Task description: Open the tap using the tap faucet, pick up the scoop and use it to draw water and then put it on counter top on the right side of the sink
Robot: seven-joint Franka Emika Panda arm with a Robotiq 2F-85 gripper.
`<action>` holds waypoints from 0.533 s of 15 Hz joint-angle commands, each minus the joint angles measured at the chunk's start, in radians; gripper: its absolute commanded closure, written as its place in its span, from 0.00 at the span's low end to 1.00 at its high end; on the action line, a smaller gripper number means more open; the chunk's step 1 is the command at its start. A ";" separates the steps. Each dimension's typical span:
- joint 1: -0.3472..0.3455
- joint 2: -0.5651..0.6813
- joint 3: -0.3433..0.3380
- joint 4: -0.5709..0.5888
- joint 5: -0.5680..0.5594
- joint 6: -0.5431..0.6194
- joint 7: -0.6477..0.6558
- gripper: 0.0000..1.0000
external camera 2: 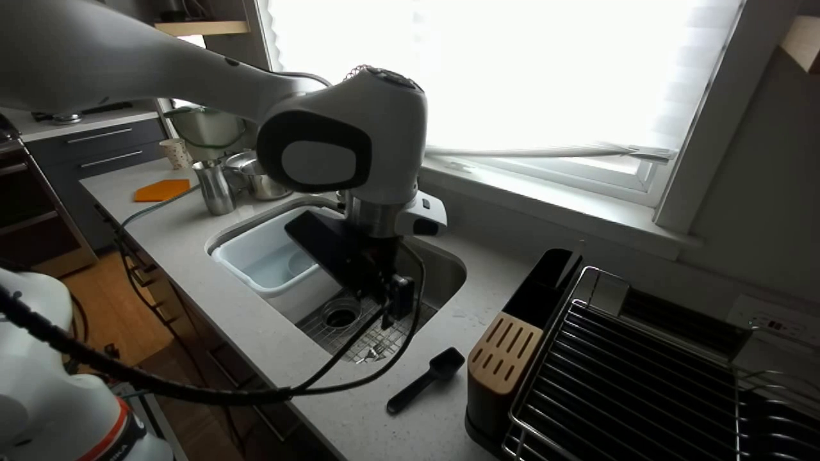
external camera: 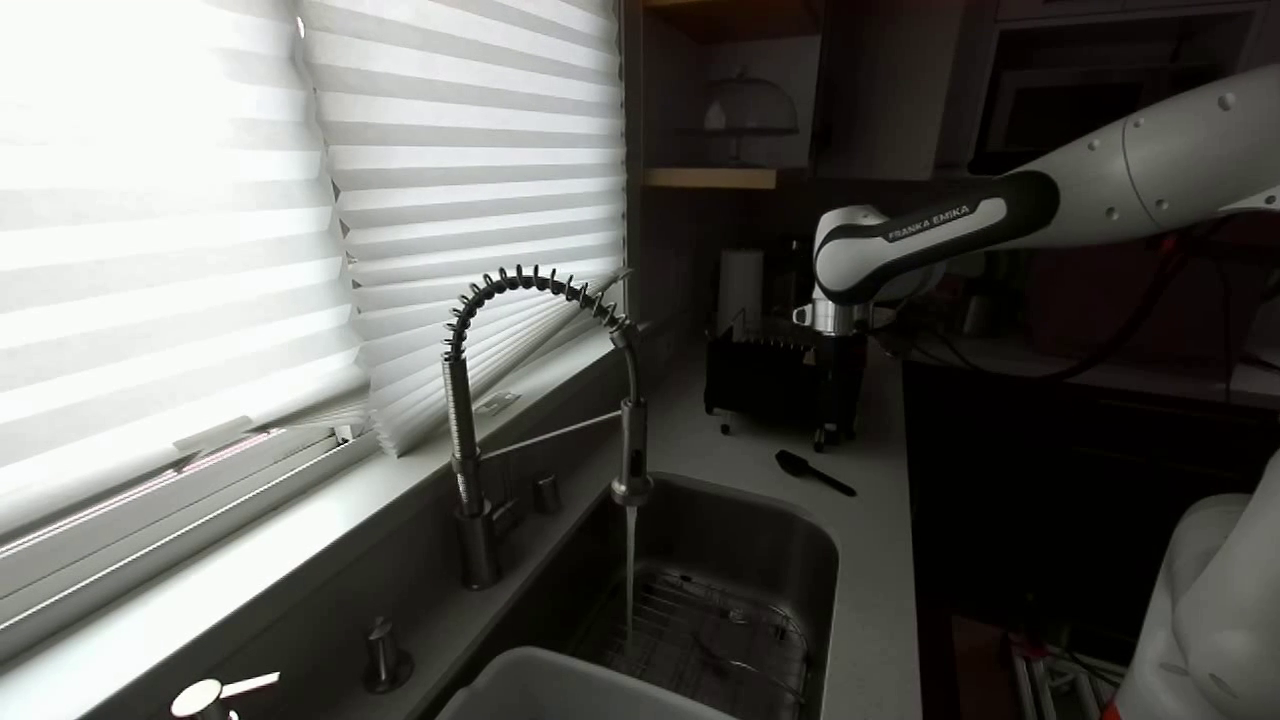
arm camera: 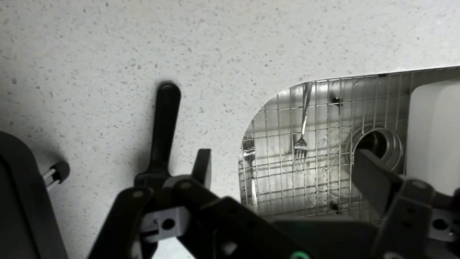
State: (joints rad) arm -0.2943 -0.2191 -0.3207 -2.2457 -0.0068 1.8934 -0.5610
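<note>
scoop [external camera 2: 424,381] lies flat on the counter top [external camera 2: 410,438], lower down than the gripper [arm camera: 287,172], and in an exterior view you can see a gap between the two. in the wrist view it is off to the left of the gripper's middle. its long handle [arm camera: 164,122] points away from the gripper, and its cup is mostly hidden behind the left finger [arm camera: 203,169].

below the gripper is a corner of the sink [external camera 2: 447,272]. a wire grid [arm camera: 317,183] and two forks [arm camera: 301,145] show down there. the drain [arm camera: 375,140] peeks out by the right finger [arm camera: 375,176], and a white tub [arm camera: 435,118] is farther right than that. past the scoop, at the gripper's far left, a dark thing [arm camera: 25,208] with a small foot [arm camera: 61,171] shows. in an exterior view a dish rack [external camera 2: 640,384] and a black holder [external camera 2: 490,410] stand past the scoop from the gripper, and the holder is close to the scoop's cup. a black cable [external camera 2: 211,396] droops by the gripper. the tap [external camera: 632,440] stands to the left of the gripper in an exterior view, and thin water [external camera: 631,570] runs from it into the sink.

the gripper is spread wide, with its two fingers well apart. through the space between them you see the sink's edge, the grid and a fork. it hangs up in the air.
</note>
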 commanded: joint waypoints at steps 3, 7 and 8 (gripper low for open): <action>-0.029 -0.087 -0.055 -0.151 -0.078 0.112 0.011 0.00; -0.015 -0.063 -0.064 -0.120 -0.058 0.085 0.003 0.00; -0.015 -0.065 -0.064 -0.120 -0.058 0.085 0.003 0.00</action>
State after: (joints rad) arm -0.3206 -0.2831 -0.3733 -2.3683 -0.0618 1.9816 -0.5610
